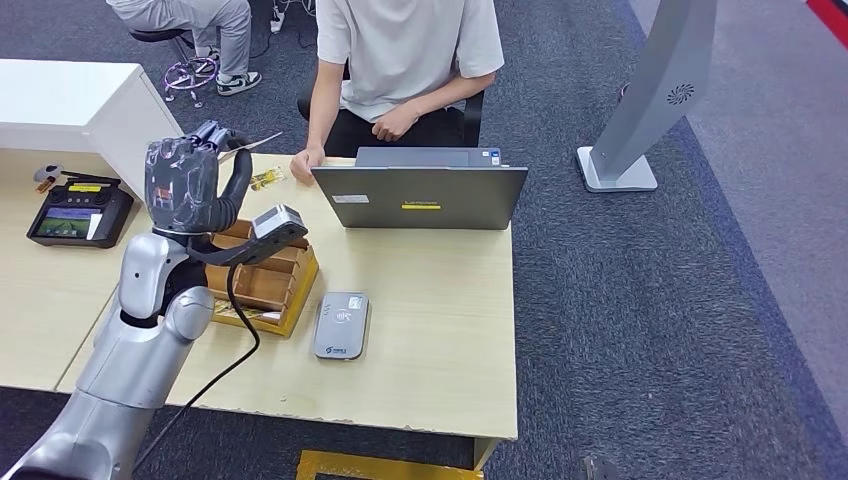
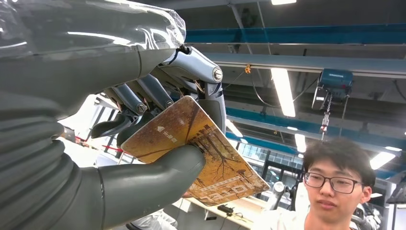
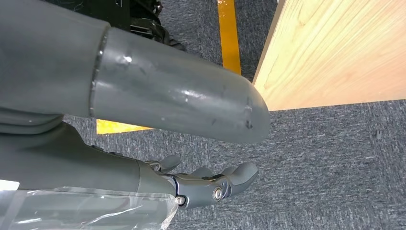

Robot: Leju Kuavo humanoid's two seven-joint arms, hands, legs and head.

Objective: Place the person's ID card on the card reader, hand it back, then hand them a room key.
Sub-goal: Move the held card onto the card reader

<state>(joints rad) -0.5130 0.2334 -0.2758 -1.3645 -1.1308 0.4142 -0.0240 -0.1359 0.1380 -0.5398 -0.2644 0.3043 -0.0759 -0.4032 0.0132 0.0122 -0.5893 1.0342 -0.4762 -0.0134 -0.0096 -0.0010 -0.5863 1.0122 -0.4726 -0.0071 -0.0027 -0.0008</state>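
The left robot hand (image 1: 182, 180) is standing raised over the table (image 1: 440, 330), at about ten o'clock from the card reader (image 1: 341, 325). It is pinching the room key (image 2: 191, 153), a brown card printed with a tree, between the thumb and the darker fingers (image 2: 129, 103); the card's free end is pointing toward the person (image 1: 405, 60). In the head view a pale sliver of the card is sticking out of the hand toward two o'clock.

The person is sitting at twelve o'clock behind the open laptop (image 1: 420, 195), with one hand (image 1: 306, 162) resting on the table edge just beside the laptop.

The card reader is lying flat on the table, just beside the wooden card box (image 1: 265, 280), which sits at its nine o'clock.

A black controller with a screen (image 1: 78, 212) is lying on the neighbouring table at far nine o'clock.

The right robot hand (image 3: 210, 184) is hanging beside the table's edge over the grey carpet (image 3: 325, 158), fingers loosely apart and holding nothing.
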